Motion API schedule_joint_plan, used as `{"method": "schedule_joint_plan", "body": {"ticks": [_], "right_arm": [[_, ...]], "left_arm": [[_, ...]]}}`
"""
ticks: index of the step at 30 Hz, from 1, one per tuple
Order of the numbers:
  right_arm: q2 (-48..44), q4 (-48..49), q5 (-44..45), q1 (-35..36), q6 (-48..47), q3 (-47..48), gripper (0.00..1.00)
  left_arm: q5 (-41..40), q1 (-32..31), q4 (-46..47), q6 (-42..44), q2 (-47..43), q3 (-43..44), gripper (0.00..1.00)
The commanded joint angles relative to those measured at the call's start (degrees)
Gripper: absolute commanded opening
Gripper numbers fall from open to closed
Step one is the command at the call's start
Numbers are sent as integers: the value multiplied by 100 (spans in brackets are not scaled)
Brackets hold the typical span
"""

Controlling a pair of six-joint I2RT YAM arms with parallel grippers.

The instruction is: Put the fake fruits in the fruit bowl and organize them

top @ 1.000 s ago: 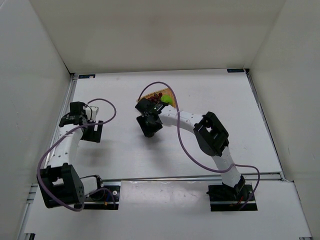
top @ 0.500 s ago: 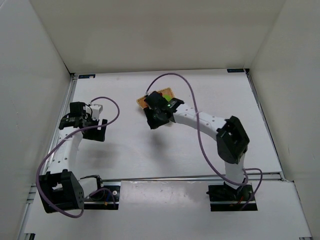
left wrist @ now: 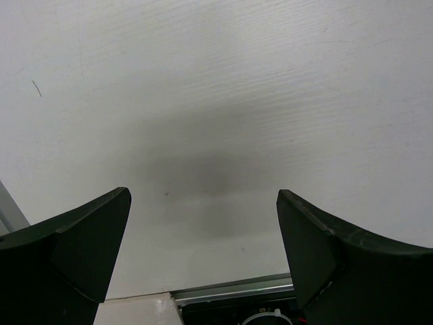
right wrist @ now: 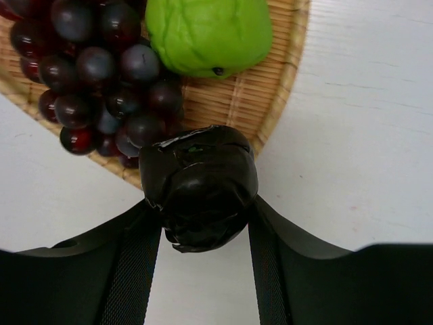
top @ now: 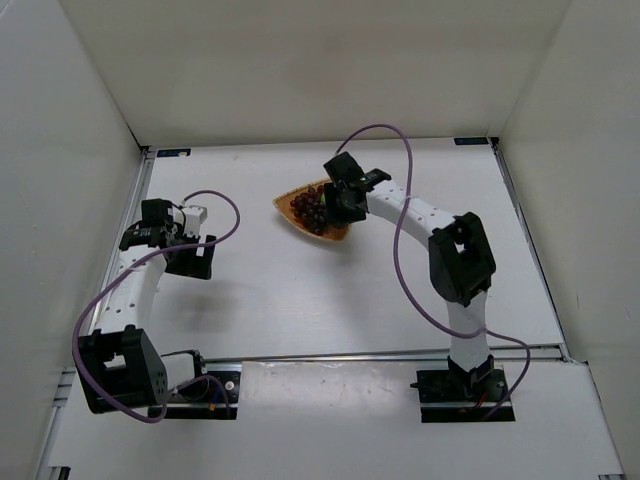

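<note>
The fruit bowl, a woven orange-tan basket (top: pixel 286 207), lies at mid-table and also shows in the right wrist view (right wrist: pixel 233 101). It holds the dark red grapes (top: pixel 312 208), which fill the left of the right wrist view (right wrist: pixel 101 74), beside the green apple (right wrist: pixel 210 30). My right gripper (top: pixel 346 200) is at the basket's right edge. In its own view the right gripper (right wrist: pixel 200 210) is shut on the dark purple-black fruit (right wrist: pixel 199 183), held over the basket's rim. My left gripper (top: pixel 192 256) is open and empty over bare table (left wrist: pixel 203 203), far left of the basket.
White walls enclose the table on the left, back and right. A metal rail (top: pixel 380 352) runs along the near edge by the arm bases. The right arm's purple cable (top: pixel 385 130) arches above the table behind the basket.
My right gripper has swung from the basket's front-left side to its right edge, carrying the dark fruit. The grapes now show in the top view. The left arm has barely moved.
</note>
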Motion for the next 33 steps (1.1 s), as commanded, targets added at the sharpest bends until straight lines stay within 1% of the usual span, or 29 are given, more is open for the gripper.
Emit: {"method": "schedule_joint_plan", "body": {"ticks": [1,2,3,4,5,6,7,9,12,15,18,19,20,21,22,23,24,26,27,28,29,31,32,33], "right_arm": [[296,-27,-111,-7,-82,614,25],[349,-27,-163,-8,-82,676,28],[350,-27,-164,-8,-82,729,32],[437,-97,-164,-8,-82,799,41],[507,-97,-216,-8,-82,799,63],[508,-193,-217,-8,-82,860,75],[508,-263,-217,-8,-82,861,82],[508,-264,-217,-60,-187,861,92],[324,-264,-278,-60,-248,739,95],[-27,-264,-190,-121,-249,660,98],[-668,-264,20,-279,-21,300,100],[-1087,-264,73,-332,93,151,100],[-1326,-264,126,-394,164,-225,100],[-1833,-195,187,-542,234,-446,100],[-2108,-124,188,-639,339,-684,100],[-2389,-63,188,-754,401,-1191,100],[-2923,-62,188,-1042,454,-1457,100],[-3410,-62,31,-1429,516,-1984,100],[-3795,-62,-32,-1858,516,-2509,100],[-3964,-175,-32,-2106,516,-2758,100],[-4079,-298,-32,-2578,516,-2960,100],[-4194,-877,20,-3038,516,-3373,100],[-4290,-993,21,-3405,516,-3532,100],[-4482,-1055,21,-3557,516,-3708,100]], "left_arm": [[87,-30,56,-27,-45,190,100],[86,-30,56,-27,-45,190,100],[34,-30,56,-27,-45,190,100],[34,-30,56,-27,-45,190,100],[34,-30,56,-27,-45,190,100],[34,-30,56,-27,-45,190,100],[34,-30,56,-27,-45,242,100],[34,-30,56,-88,16,295,100],[393,-83,56,-150,130,514,100],[517,-162,56,-264,288,716,100],[517,-312,56,-326,341,787,100],[517,-381,56,-326,341,787,100],[517,-382,56,-326,341,787,100],[517,-434,56,-326,341,787,100],[517,-435,56,-326,272,787,100],[517,-435,56,-326,271,787,100],[465,-435,56,-378,210,787,100],[464,-435,56,-378,140,787,100],[464,-435,56,-378,69,787,100],[464,-435,108,-430,69,787,100],[464,-435,108,-431,17,735,100],[464,-435,108,-484,16,735,100],[464,-435,108,-484,16,674,100],[464,-487,108,-545,16,673,100]]}}
